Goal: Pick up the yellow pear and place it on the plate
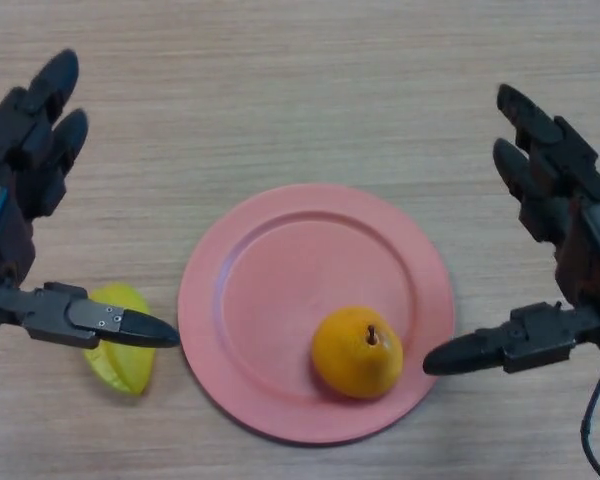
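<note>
Risk lay mostly in picking the wrong fruit. Two fruits showed on the wooden table [300,90]: an orange-coloured pear [357,352] with a short stem, sitting on the pink plate [280,290] toward its near-right rim, and a yellow star fruit on the bare table just off the plate's left edge. The pear was the task's thing and was already on the plate.

Left hand [25,200] hung over the table's left side, fingers straight and spread, holding nothing; its thumb [95,320] reached across the top of the yellow star fruit, and whether it touched could not be told from above. Right hand [565,230] stood at the right, likewise spread and empty, thumb pointing toward the plate rim near the orange pear.

Likely failures, as judged: the right hand was nearer the fruit already plated and could grab that one by mistake. The left thumb, pressing sideways, could roll the yellow star fruit away or knock it against the rim. A shallow pinch on a smooth, rounded skin could let it slip out mid-lift. Setting it down close to the orange pear could bump that one off the plate.

Yellow star fruit looked pale lemon, glossy, partly hidden under the thumb, lying on its side rather than upright; stem not visible. Free plate area lay to the left and far side.
</note>
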Tool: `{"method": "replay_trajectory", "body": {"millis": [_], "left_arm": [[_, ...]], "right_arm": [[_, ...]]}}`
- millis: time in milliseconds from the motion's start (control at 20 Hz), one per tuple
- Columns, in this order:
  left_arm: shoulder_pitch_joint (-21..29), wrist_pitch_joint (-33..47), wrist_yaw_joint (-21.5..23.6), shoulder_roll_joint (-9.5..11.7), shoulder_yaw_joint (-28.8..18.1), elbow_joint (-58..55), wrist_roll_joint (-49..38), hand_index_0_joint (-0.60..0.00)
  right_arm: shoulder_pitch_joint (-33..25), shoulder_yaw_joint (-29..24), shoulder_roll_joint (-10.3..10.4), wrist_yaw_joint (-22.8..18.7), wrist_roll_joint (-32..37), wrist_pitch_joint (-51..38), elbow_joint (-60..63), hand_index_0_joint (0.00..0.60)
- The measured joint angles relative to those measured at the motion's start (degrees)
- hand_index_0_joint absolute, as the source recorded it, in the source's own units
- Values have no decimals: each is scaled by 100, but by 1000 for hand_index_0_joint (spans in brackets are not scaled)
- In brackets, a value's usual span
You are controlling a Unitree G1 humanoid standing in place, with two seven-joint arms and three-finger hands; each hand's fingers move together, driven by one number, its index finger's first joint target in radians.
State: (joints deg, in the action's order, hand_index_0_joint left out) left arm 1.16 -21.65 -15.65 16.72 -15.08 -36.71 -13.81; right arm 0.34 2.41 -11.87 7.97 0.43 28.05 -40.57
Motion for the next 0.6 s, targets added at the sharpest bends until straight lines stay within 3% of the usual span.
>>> {"method": "replay_trajectory", "body": {"millis": [600], "left_arm": [[-63, -678, 0, 0, 4, -224, 68, 0]], "right_arm": [[294, -364, -73, 396, -221, 205, -403, 0]]}}
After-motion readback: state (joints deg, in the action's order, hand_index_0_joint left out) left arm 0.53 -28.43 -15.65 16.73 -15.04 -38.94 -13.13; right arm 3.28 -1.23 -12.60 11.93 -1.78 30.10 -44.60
